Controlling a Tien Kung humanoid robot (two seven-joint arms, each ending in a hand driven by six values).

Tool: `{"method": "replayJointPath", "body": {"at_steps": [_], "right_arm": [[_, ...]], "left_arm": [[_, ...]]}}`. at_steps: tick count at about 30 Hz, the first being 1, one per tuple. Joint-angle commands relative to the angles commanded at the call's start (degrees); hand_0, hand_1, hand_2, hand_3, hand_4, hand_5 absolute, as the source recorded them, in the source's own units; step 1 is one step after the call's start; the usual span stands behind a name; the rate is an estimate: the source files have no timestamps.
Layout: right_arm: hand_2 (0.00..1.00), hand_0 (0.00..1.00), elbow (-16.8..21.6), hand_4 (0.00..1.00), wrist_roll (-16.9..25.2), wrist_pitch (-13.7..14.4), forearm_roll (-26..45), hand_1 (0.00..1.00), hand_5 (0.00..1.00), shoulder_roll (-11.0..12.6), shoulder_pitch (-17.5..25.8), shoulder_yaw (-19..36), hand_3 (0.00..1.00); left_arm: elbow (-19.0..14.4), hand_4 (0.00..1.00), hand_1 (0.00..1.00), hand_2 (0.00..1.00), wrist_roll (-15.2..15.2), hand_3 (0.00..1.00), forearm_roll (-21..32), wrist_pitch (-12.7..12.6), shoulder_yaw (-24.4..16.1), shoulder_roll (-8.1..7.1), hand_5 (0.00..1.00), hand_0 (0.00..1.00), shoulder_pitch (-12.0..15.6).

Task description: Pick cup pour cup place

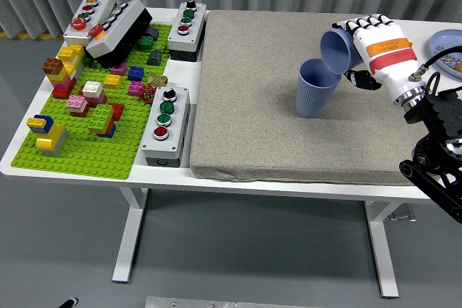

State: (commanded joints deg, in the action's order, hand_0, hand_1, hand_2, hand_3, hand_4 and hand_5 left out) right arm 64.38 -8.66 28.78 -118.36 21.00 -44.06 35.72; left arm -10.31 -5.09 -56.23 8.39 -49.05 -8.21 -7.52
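Note:
A blue cup [316, 89] stands upright on the grey mat [253, 106], right of its middle. My right hand [361, 48], white with an orange band, is shut on a second blue cup [336, 50]. That cup is tipped on its side, its mouth facing down-left over the rim of the standing cup. The two rims nearly touch. Whether anything runs out of the tipped cup is too small to tell. My left arm is out of view.
A green brick baseplate [79, 156] with several coloured bricks fills the table's left. Several button boxes [166, 124] stand around it. A blue plate [444, 41] lies at the right edge behind my forearm.

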Motion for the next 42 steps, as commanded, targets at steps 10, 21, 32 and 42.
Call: {"method": "replayJointPath", "body": {"at_steps": [10,21,32,42], "right_arm": [[0.587,0.833,0.18,0.667,4.95,-1.67,19.18,0.74,0.105,0.41,1.36,7.7,0.687],[0.587,0.829,-1.02,0.667,3.24,-12.58,45.62,0.739,0.102,-0.82,7.21,25.33,0.687],[0.587,0.817,-2.51,0.674,8.02,-13.18,71.23,0.742,0.104,-3.84,15.0,29.57,0.687],[0.587,0.819,-5.27,0.673,13.42,-10.39,74.23,0.743,0.104,-7.23,17.48,27.09,0.685]], "left_arm": [[0.0,0.558,0.781,0.824,-0.02,0.751,-0.14,-0.01,-0.26,0.15,0.998,0.821,0.09],[0.0,0.557,0.782,0.824,-0.12,0.751,-0.23,0.12,-0.19,0.26,0.998,0.821,0.13],[0.0,0.557,0.782,0.825,-0.07,0.751,-0.29,0.19,0.1,0.48,0.998,0.821,0.15],[0.0,0.557,0.782,0.825,-0.01,0.751,0.4,0.22,1.12,0.59,0.998,0.821,0.17]]}}
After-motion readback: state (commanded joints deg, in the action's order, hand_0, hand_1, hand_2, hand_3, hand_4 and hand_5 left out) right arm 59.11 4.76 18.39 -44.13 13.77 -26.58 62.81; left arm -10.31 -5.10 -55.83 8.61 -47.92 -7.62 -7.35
